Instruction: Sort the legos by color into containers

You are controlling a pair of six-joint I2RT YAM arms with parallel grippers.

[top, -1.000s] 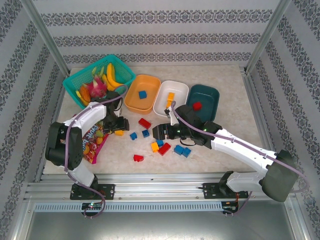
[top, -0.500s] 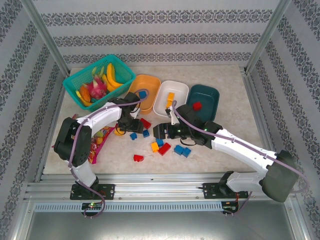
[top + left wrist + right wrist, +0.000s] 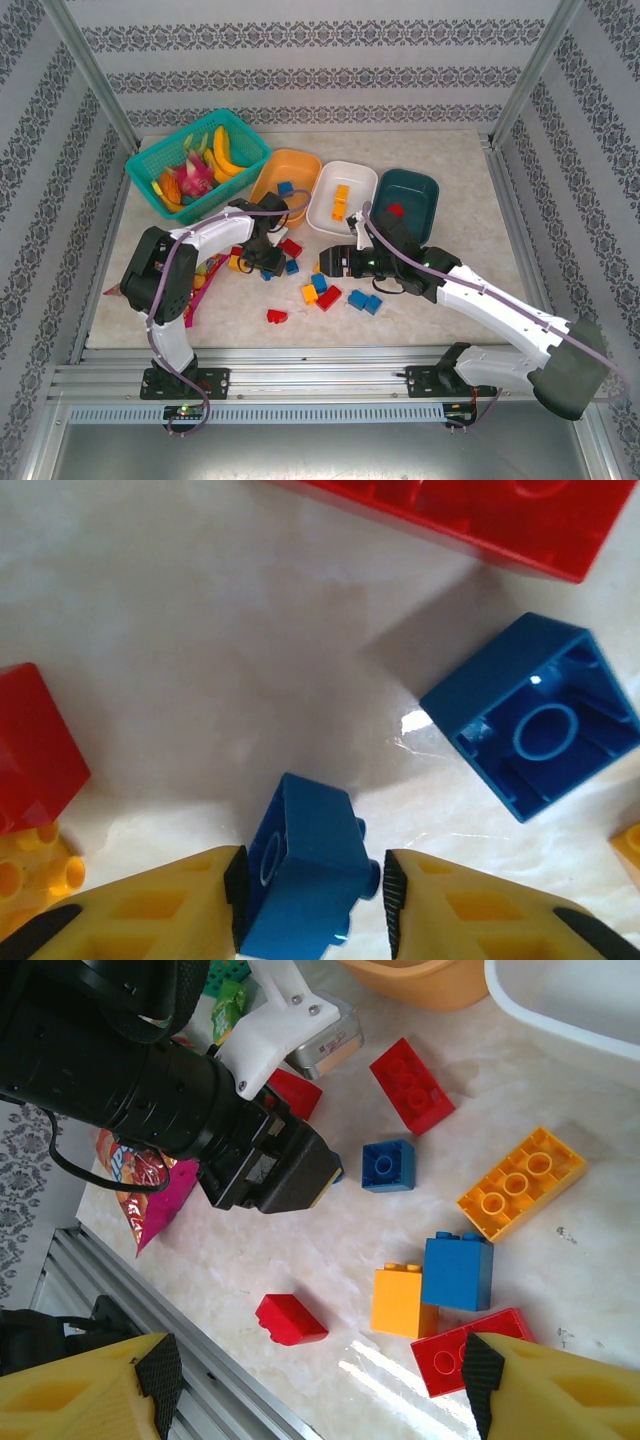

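We see the left gripper (image 3: 312, 898) closing on a small blue lego (image 3: 300, 880), with one pad on each side. This lego is tipped on its side, and its bumps point at the pad on the right of the left wrist view. It is about as wide as it is long, so no long side stands out. It is down at the table (image 3: 470, 170), left of the middle, just on the near side of the orange bowl (image 3: 300, 170). Near it a second blue lego (image 3: 530, 715) lies upside down, hollow side up. Past that, a long red lego (image 3: 450, 515) lies flat, its long side running across that view. The right gripper (image 3: 315, 1380) hangs over the middle of the table with its fingers wide apart. Below it a long yellow lego (image 3: 520, 1182) lies bumps up and slanted, one end pointing toward the white bowl (image 3: 560, 1000). The teal bowl (image 3: 410, 190) stands just right of the white one.
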